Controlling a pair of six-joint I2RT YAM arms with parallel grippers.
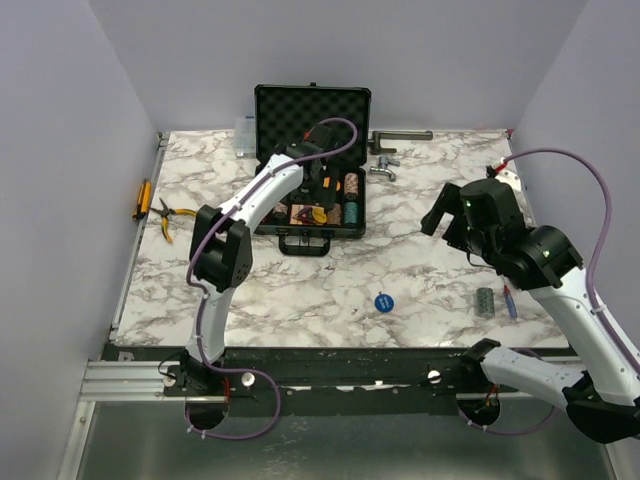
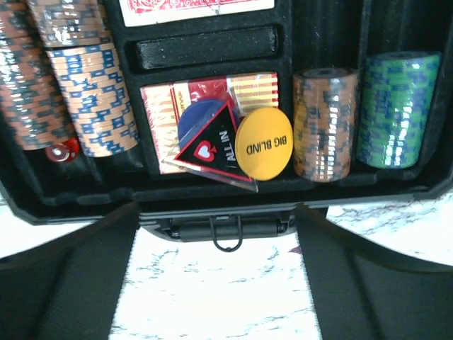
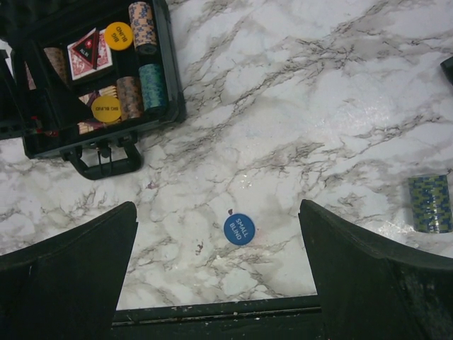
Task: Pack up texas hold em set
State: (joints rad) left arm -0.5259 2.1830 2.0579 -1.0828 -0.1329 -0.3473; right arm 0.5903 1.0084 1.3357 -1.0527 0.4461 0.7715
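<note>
The black briefcase (image 1: 311,112) lies open at the back middle of the table, its foam lid upright. My left gripper (image 1: 325,187) hovers over its tray, open, with nothing between its fingers (image 2: 64,283). Below it in the left wrist view are brown chip stacks (image 2: 78,85), a teal stack (image 2: 396,110), cards (image 2: 163,106), a black triangle with a red border (image 2: 209,150), a yellow disc (image 2: 263,143) and a red die (image 2: 62,150). A blue disc (image 3: 238,229) (image 1: 384,301) lies on the marble beneath my open right gripper (image 3: 216,283) (image 1: 448,222). A loose teal stack (image 3: 430,203) (image 1: 485,301) lies further right.
Pliers (image 1: 165,215) lie at the table's left edge. Metal tools (image 1: 390,150) sit right of the case and a clear box (image 1: 245,135) sits left of its lid. A small red and blue object (image 1: 509,298) lies beside the loose stack. Walls close in three sides.
</note>
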